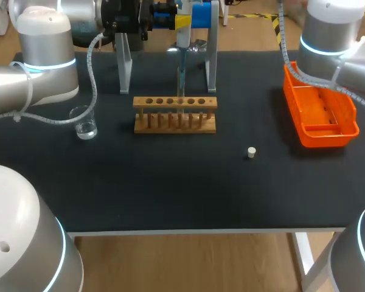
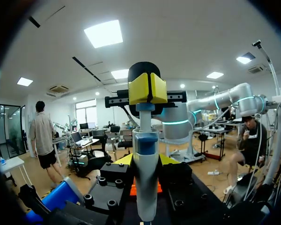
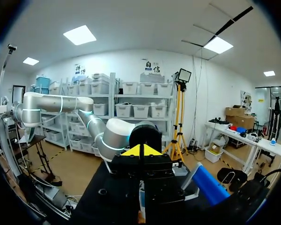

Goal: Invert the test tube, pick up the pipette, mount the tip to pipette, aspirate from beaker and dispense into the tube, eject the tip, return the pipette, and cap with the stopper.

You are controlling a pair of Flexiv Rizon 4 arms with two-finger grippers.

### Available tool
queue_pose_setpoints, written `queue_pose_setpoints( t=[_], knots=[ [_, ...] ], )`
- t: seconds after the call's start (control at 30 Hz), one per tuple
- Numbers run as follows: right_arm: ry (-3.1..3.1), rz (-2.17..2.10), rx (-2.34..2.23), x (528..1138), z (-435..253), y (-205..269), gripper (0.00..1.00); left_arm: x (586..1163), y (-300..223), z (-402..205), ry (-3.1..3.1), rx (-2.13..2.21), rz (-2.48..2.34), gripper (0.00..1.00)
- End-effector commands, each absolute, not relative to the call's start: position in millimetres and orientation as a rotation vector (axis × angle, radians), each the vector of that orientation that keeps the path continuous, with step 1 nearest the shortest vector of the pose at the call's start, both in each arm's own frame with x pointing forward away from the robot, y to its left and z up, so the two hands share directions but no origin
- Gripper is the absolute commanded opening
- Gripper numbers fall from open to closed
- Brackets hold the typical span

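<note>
Your left gripper [image 2: 146, 161] clamped on one pipette [image 2: 145, 197], your right gripper [image 3: 140, 151] with fingers together, one beaker [image 1: 84, 121], one stopper [image 1: 251, 152], one wooden rack [image 1: 175, 103].

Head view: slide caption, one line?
Pipette at the wooden tube rack; beaker at left, stopper and orange tray at right.

readable text: none | labels, numbers, signs: none | scope: things on the table [image 1: 170, 194]

Head view high above table [image 1: 170, 194]; wrist views close, opposed across shared pipette [image 2: 145, 187]
</note>
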State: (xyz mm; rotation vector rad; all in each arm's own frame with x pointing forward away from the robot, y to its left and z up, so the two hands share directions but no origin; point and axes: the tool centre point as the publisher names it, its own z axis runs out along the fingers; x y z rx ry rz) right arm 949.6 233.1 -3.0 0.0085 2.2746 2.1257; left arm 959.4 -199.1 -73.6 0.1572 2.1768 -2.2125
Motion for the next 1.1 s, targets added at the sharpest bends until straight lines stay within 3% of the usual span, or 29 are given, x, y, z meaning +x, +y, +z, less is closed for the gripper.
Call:
queue_pose_setpoints(
  t=[0.03, 1.1],
  knots=[
    [2.277, 2.125, 0.009, 950.3, -4.9, 234.2, 0.00, 961.2, -199.0, -73.3, 2.181, 0.163, -2.214, 0.00],
    [2.317, 2.145, 0.060, 948.6, -38.0, 232.0, 0.00, 961.2, -199.0, -73.3, 2.181, 0.163, -2.214, 0.00]
  ],
)
